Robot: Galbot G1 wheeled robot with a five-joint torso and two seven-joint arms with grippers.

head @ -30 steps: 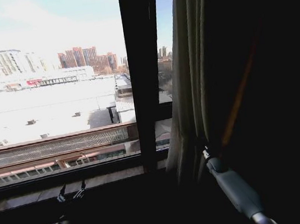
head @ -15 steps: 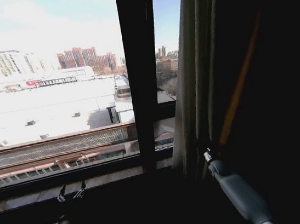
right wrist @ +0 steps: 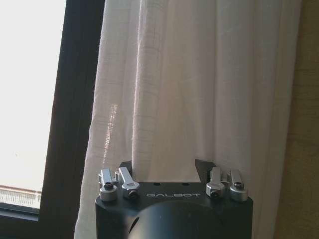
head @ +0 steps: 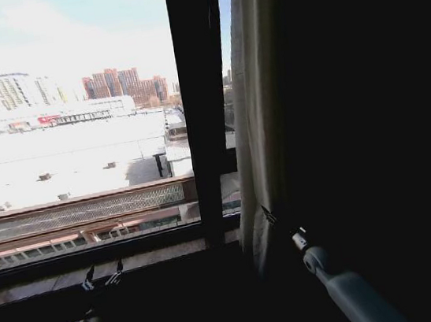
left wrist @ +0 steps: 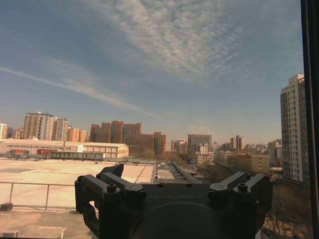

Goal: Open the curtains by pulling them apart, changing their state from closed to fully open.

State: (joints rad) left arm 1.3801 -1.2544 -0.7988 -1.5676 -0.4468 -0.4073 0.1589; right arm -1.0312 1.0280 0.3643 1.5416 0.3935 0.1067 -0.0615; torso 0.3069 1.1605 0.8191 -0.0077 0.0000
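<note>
Over on the right side of the window, the curtains (head: 260, 107) are bunched into a tall pleated column just beside the black window frame bar (head: 205, 107), with most of the glass left uncovered and a city skyline seen through it. From the head view, the right gripper (head: 275, 224) is pushed up against the lower part of that bunched fabric, with the pale forearm angled up from the bottom right. On the right wrist view the curtains (right wrist: 199, 84) are seen right in front of the right gripper (right wrist: 167, 167), whose two dark fingers (right wrist: 203, 168) are spread apart with a fold of cloth sitting between them; it can't really be told whether the cloth is actually pinched, so it's read as apart, not clamped.

Down at the bottom left of the head view, the left gripper (head: 103, 276) is parked low near the window sill (head: 164, 255), well apart from the curtains. Its fingers are seen spread wide on the left wrist view (left wrist: 172, 174), with nothing held, pointed out at the sky and buildings.
</note>
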